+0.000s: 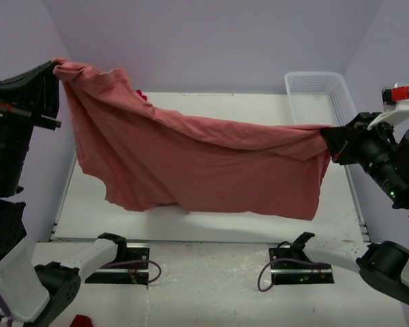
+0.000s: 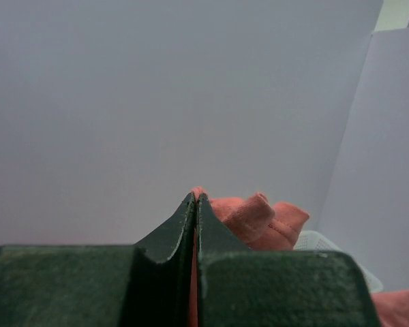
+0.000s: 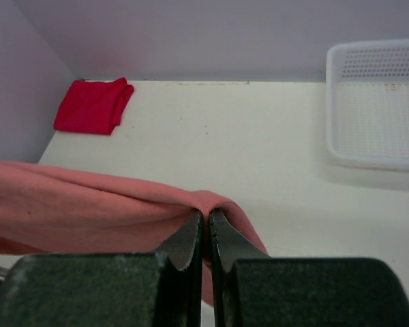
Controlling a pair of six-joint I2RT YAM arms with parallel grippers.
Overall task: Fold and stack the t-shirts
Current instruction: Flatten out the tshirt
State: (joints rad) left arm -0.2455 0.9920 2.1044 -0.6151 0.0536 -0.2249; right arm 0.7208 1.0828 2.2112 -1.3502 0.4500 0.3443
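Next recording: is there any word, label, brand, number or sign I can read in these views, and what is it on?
None can be read.
Pink t-shirt: plain cloth, no print or tag in view.
Red t-shirt: folded, no print showing.
White basket: bare mesh, no label.
Left gripper and right gripper: no markings.

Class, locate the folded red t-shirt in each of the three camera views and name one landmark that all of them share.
Top external: only a sliver of the red t-shirt shows at the far left of the table, behind the raised pink t-shirt.
Left wrist: not in it.
Right wrist: upper left, folded on the table.
Shared landmark: the pink t-shirt, in all three.
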